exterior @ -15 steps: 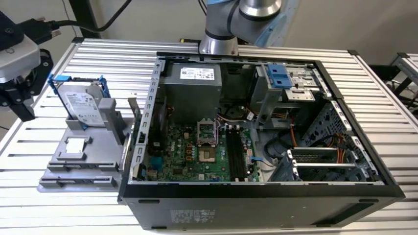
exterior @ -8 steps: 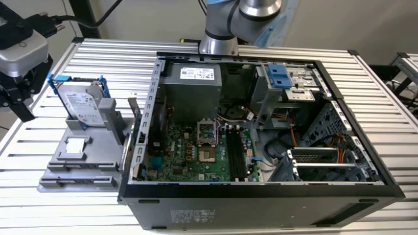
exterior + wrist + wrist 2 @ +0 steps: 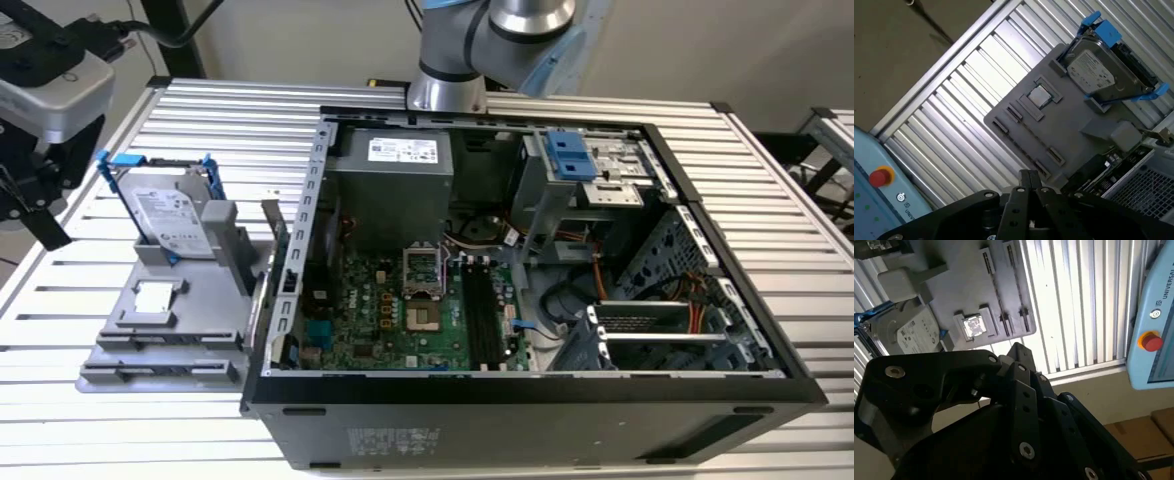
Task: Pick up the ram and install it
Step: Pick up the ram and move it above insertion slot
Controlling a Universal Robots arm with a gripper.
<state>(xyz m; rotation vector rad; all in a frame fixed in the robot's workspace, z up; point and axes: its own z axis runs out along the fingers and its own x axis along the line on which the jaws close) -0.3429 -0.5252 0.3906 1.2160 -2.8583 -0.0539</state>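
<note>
Open computer case (image 3: 534,400) beside a grey tray (image 3: 200,300) holding a hard drive (image 3: 167,215).

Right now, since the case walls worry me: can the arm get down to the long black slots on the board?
Probably yes. The case lies with its open side up, and the black slots sit bare with nothing over them; cables lie beside them, toward the exterior view's right.
</note>
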